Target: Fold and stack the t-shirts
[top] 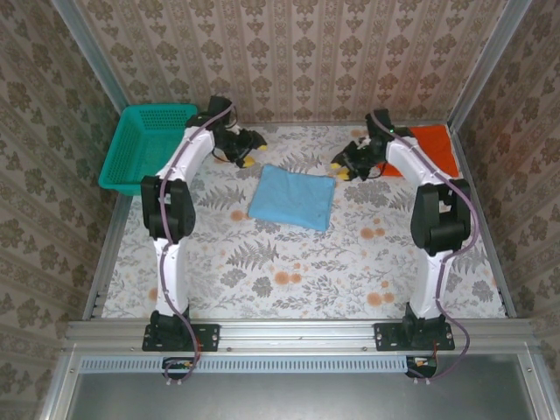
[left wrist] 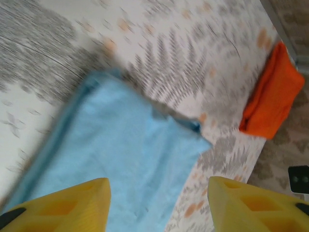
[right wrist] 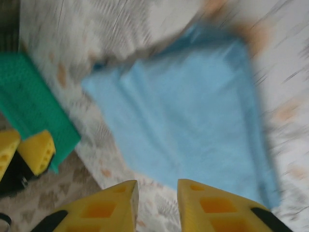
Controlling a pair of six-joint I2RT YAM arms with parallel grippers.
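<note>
1. Top external view: a light blue cloth t-shirt (top: 291, 197) lies folded into a flat square in the middle of the table (top: 289, 271). The table has a white cover with grey leaves and orange flowers.
2. A plain orange-red cloth t-shirt (top: 435, 144) lies folded at the far right corner of the table. It is well apart from the blue one, so the two are not stacked.
3. A teal plastic mesh basket (top: 144, 144) sits at the far left corner of the table.
4. The left hand (top: 248, 150) hangs above the table, near the far left corner of the blue t-shirt.
5. The right hand (top: 340, 168) hangs near the far right corner of the blue t-shirt, between it and the orange-red one.
6. In the left wrist view, the left hand's two yellow fingers (left wrist: 72, 203) are wide apart and hold nothing. The blue t-shirt lies below them, and the orange-red one is off to the upper right.
7. In the right wrist view, the right hand's two fingers have just a narrow gap between them and hold nothing. The blue t-shirt lies below them, a bit blurry, and the basket is off to the left.
</note>
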